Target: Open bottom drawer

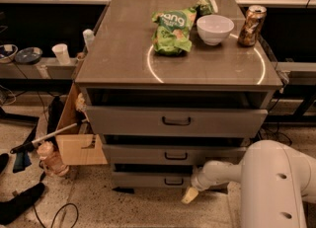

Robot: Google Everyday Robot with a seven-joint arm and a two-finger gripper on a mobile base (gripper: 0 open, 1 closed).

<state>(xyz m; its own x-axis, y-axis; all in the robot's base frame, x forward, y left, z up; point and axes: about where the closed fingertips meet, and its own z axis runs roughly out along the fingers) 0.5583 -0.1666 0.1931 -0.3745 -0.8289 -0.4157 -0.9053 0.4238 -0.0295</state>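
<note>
**Tool low at the bottom drawer's front**

Left of the bench [118,49], a white cup [61,53] stands on a low shelf. An open cardboard box [81,148] sits on the floor against the bench's left side. On the bench top lies a green snack bag [173,29], with a white bowl [215,28] just beside it and a can [252,19] near the right edge.

Three grey drawer fronts are stacked under the top. The bottom drawer [143,178] is the lowest and narrowest, just above the floor. A dark gap shows above its panel, and its small black handle [174,181] sits near the middle.

The tool [190,195] hangs at the bench's lower right, just right of and below that handle. It is spread, but I cannot tell whether it touches the drawer. The white arm [222,171] reaches it from the right.
</note>
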